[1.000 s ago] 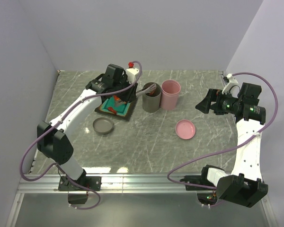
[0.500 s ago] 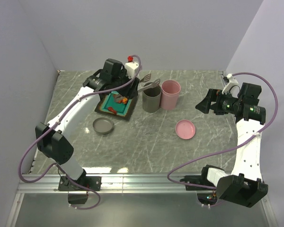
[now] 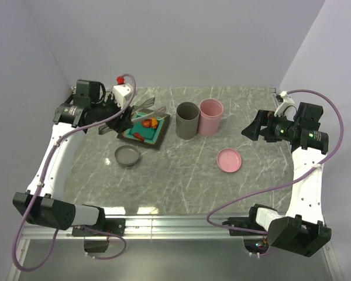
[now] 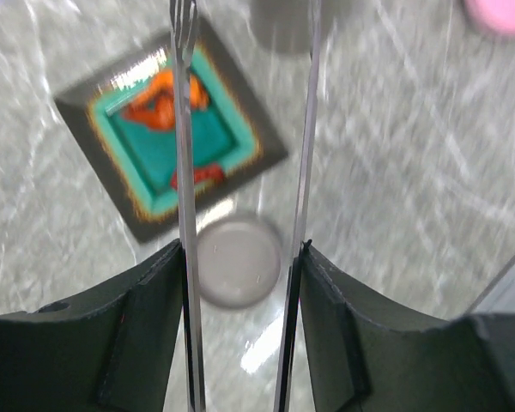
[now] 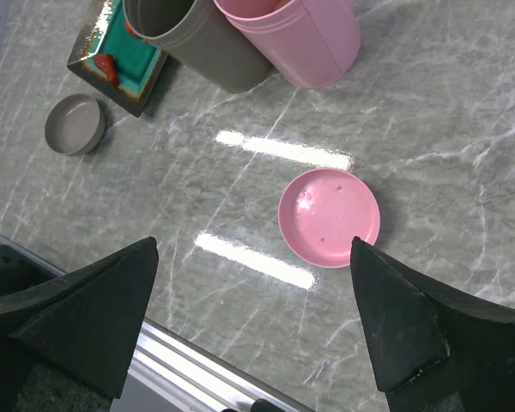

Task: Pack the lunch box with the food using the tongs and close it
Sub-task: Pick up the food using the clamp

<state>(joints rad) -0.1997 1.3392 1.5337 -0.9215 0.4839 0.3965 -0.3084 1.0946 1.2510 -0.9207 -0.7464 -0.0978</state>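
Observation:
My left gripper (image 3: pixel 118 117) (image 4: pixel 240 253) holds the tongs (image 3: pixel 147 109), one finger pressing each thin silver arm (image 4: pixel 185 172). The tongs stand spread apart and reach out over the square plate (image 3: pixel 158 139) (image 4: pixel 266 153), with nothing between their arms. Orange-red food chunks (image 3: pixel 151 123) (image 4: pixel 159 99) lie on the plate's teal centre. The lunch box's grey round container (image 3: pixel 187 120) and pink one (image 3: pixel 210 116) stand upright side by side right of the plate. My right gripper (image 3: pixel 250 130) (image 5: pixel 253 245) hangs open and empty above the table's right side.
A grey lid (image 3: pixel 127 156) (image 4: pixel 238 262) lies in front of the plate. A pink lid (image 3: pixel 229 160) (image 5: pixel 329 216) lies in front of the pink container. Walls close the table at the left, back and right; a metal rail (image 3: pixel 175 225) runs along the near edge.
My left arm has swung back to the left, away from the grey container, carrying the tongs with it. The tongs' arms have spread wider. The right arm has not moved.

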